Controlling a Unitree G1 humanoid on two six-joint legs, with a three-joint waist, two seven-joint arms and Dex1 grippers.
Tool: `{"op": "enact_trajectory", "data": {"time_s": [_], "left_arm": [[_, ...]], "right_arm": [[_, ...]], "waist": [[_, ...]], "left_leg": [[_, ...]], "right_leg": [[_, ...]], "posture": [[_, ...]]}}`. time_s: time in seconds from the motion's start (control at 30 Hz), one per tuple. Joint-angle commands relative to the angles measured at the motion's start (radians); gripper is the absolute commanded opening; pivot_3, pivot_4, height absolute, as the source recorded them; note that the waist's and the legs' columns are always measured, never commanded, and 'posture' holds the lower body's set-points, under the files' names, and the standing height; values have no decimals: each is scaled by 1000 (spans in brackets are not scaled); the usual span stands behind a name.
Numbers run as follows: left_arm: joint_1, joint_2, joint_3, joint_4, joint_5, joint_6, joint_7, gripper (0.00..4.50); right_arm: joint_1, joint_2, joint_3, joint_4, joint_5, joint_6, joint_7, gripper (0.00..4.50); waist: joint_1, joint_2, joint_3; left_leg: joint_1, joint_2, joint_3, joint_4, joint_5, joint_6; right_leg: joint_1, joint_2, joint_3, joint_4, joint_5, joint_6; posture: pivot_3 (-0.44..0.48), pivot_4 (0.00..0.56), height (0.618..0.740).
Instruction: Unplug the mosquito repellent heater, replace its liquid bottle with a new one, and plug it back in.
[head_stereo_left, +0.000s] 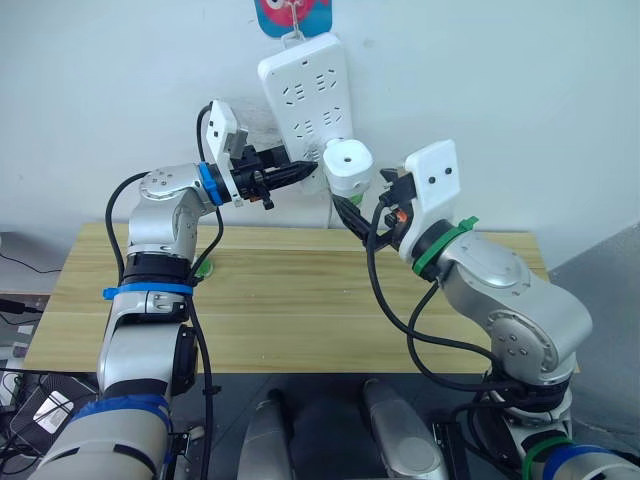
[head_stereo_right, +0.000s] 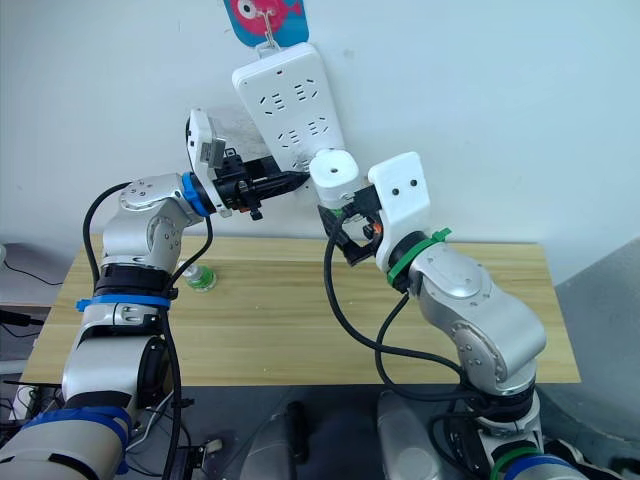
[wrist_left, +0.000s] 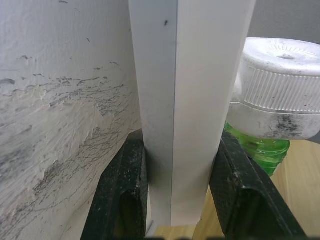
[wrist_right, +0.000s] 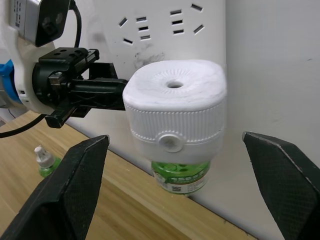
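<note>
- Left end effector (head_stereo_left: 300, 172) clamps the power strip (head_stereo_left: 305, 95) edge, blocking the mosquito repellent heater (wrist_right: 174, 107) on that side.
- Right end effector (wrist_right: 185, 185) fingers straddle the heater with open room on both flanks.
- Bench (head_stereo_left: 300, 300) beneath has a capped green bottle near its left side.

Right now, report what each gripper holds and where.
Left gripper clamps the power strip by its lower edge. Right gripper is open around the heater, holding nothing.

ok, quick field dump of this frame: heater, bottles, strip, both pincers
heater: mosquito repellent heater plugged into the power strip's lower end
liquid bottle: green liquid bottle fitted under the heater
new one: capped green bottle standing on the wooden table, near its left side
power strip: white power strip hanging on the wall
left pincer: left pincer shut on the strip's lower edge
right pincer: right pincer open, fingers either side of the heater, not touching
</note>
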Motion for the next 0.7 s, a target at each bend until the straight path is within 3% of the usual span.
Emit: {"op": "enact_trajectory", "data": {"time_s": [0.03, 0.27, 0.5, 0.7], "left_arm": [[10, 0, -19, -46, -6, -3, -24, 1295], [11, -4, -22, -57, -8, 5, -20, 1295], [7, -5, -23, -57, -6, 9, -19, 1295], [5, -6, -21, -53, -7, 12, -16, 1295]], "right_arm": [[-13, 33, 41, 5, -58, -73, -39, 4500], [-63, 103, 81, 172, -181, -262, -81, 4500], [-55, 125, 99, 220, -220, -328, -58, 4500], [-56, 125, 108, 230, -253, -333, -56, 2974]], "waist": [[0, 0, 0], [1, 0, 0], [2, 0, 0], [2, 0, 0]], "left_leg": [[0, 0, 0, 0, 0, 0], [-1, 0, -1, 1, 0, 0], [-1, 0, -2, 1, 0, 0], [-1, 0, -2, 2, 0, 0]], "right_leg": [[0, 0, 0, 0, 0, 0], [0, 0, -1, 0, 0, 0], [0, 0, -2, 1, 0, 0], [0, 0, -2, 2, 0, 0]], "posture": [[-342, 304, 724], [-334, 306, 724], [-329, 306, 724], [-332, 308, 724]]}}
